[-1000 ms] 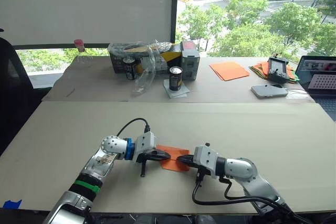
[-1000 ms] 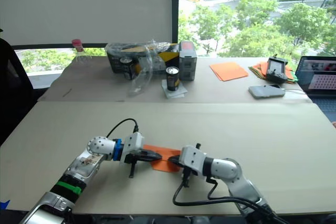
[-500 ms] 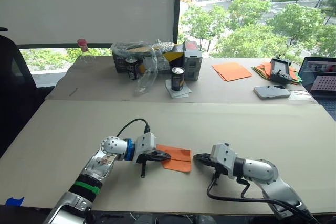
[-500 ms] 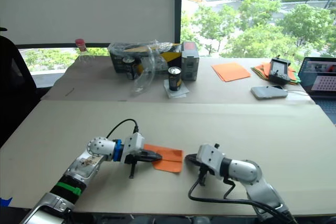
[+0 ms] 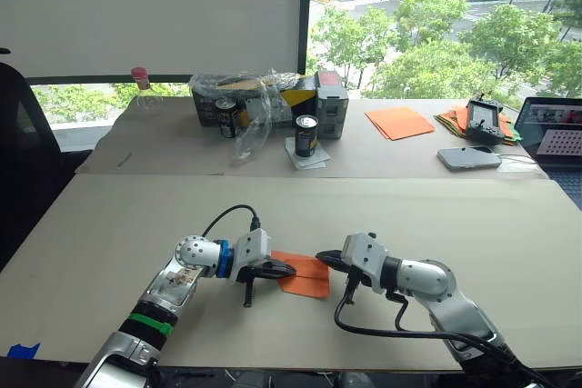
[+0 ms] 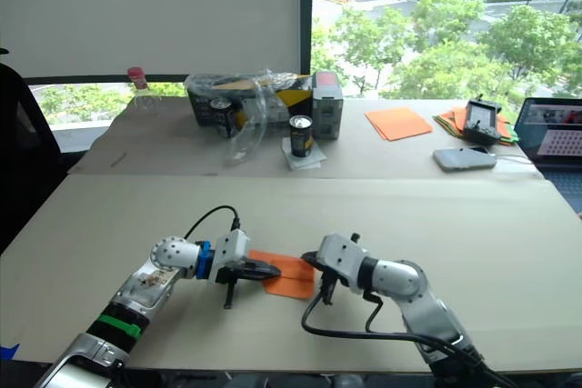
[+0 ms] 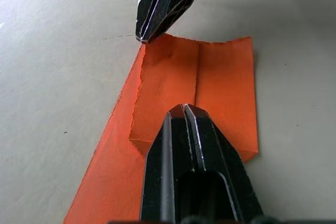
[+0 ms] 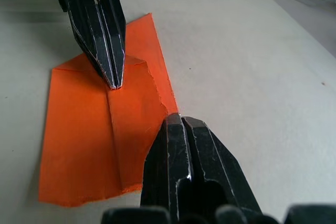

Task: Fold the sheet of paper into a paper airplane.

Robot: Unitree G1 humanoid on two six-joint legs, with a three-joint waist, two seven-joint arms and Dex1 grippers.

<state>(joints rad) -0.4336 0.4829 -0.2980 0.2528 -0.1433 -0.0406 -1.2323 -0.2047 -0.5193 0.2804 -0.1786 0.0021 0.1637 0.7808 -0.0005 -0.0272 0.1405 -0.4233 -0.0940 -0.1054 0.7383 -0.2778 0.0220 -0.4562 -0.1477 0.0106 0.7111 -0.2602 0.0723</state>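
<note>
Left wrist view: left claw [image 7: 183, 109] closed, pressing the sheet of paper [image 7: 220, 82]; right claw [image 7: 144, 38] closed at its edge.

Both arms are silver-grey metal with rounded joint housings. The left arm carries a blue ring near the wrist and a green band lower down. A black cable loops out of each white wrist block. Each pincer, left [image 5: 284, 269] and right [image 5: 324, 258], has two black, ridged, tapering fingers [image 7: 189, 145] (faceted like wedges).
</note>
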